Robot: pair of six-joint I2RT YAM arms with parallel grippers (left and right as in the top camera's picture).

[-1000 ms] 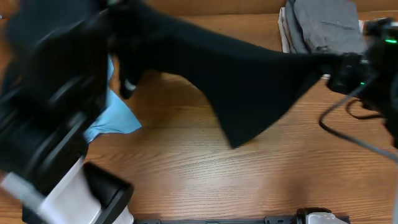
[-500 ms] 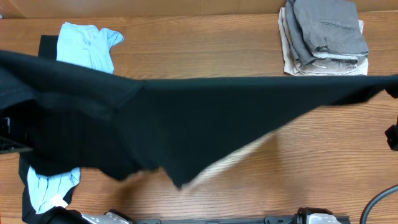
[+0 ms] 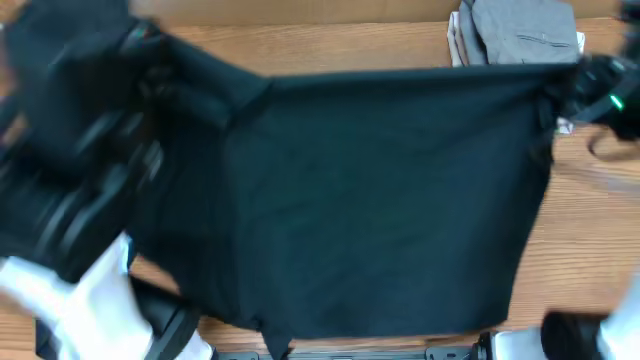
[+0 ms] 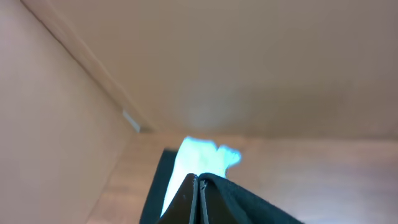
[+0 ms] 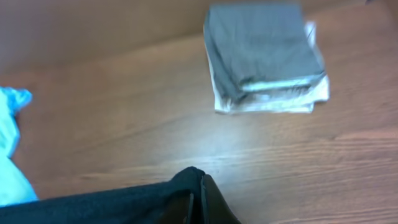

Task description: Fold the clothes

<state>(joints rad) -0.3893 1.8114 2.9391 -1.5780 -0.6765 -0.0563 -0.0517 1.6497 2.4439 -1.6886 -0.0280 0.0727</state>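
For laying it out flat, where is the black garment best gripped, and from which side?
Probably at the two ends of its far edge, one gripper from each side. The black garment hangs as a wide sheet between the left gripper and right gripper, both shut on that edge, so it drapes without bunching.

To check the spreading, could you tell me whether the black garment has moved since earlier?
Yes. The black garment moved up the frame: its top edge now overlaps the folded grey stack, which earlier lay clear above it.
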